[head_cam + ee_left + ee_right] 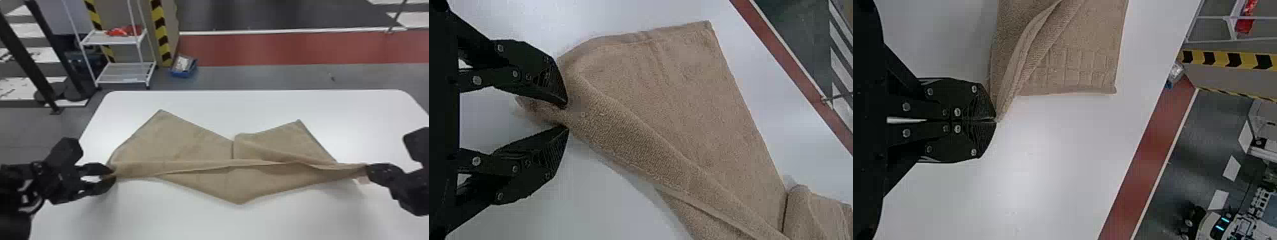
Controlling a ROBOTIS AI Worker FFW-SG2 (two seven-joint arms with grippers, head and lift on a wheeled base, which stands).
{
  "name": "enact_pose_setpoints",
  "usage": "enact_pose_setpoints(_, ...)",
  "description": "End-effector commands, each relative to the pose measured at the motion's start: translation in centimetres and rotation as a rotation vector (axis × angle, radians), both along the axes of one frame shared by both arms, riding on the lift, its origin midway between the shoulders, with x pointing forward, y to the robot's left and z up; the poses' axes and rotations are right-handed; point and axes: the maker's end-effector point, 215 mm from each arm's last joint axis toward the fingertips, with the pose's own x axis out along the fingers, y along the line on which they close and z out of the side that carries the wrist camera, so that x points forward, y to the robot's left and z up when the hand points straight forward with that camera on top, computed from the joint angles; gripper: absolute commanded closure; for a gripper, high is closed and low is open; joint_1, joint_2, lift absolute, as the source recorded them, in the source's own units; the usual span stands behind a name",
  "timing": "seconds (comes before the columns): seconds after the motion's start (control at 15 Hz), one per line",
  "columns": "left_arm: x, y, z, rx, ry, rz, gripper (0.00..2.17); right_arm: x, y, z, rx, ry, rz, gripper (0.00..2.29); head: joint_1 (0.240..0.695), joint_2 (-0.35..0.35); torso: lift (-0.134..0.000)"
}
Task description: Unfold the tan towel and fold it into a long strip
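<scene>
At the left, the black left gripper (111,176) sits at the end of the tan towel (191,143), its two fingers parted, with bunched cloth in the gap. The towel lies across the white table (223,220), its nap soft and pebbly, its left part a broad, smooth flap rising to a point toward the far side. A long rolled ridge runs lengthwise over it, and below that hangs a shallow triangle pointing to the near side. Mid-towel, a short dark fold line separates the left flap from a smaller, creased right one, which the right wrist view shows with a raised grid of squares near a hemmed edge. At the right, the right gripper (367,170) has its fingers together, clamped on the towel's drawn-out corner.

The table's straight far edge ends in rounded corners. White tabletop spans from both far points of the towel to that edge, and more stretches along the towel's near side.
</scene>
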Motion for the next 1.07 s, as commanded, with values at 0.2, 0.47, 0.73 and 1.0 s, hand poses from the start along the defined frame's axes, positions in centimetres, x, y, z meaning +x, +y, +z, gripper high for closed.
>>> enact_pose_setpoints(0.2, -0.5, 2.3, 2.1, 0.033, -0.020, 0.050, 2.12, 0.3, -1.4, 0.8, -0.001, -0.015, -0.028, 1.18, 0.695, 0.075, -0.123)
enact_pose_setpoints(0.47, -1.2, 2.3, 8.5, 0.029, -0.095, 0.073, 2.12, 3.8, -0.2, 4.9, 0.030, -0.102, -0.014, 1.18, 0.695, 0.082, -0.123)
enact_pose_setpoints(0.73, 2.7, 1.2, 14.7, -0.020, -0.183, 0.170, 2.12, 11.9, 5.4, 9.7, 0.069, -0.200, 0.050, 1.18, 0.695, 0.102, -0.123)
enact_pose_setpoints(1.0, 12.5, 1.6, 16.1, -0.091, -0.208, 0.390, 2.12, 20.7, 11.9, 11.3, 0.133, -0.218, 0.146, 1.18, 0.679, 0.144, -0.123)
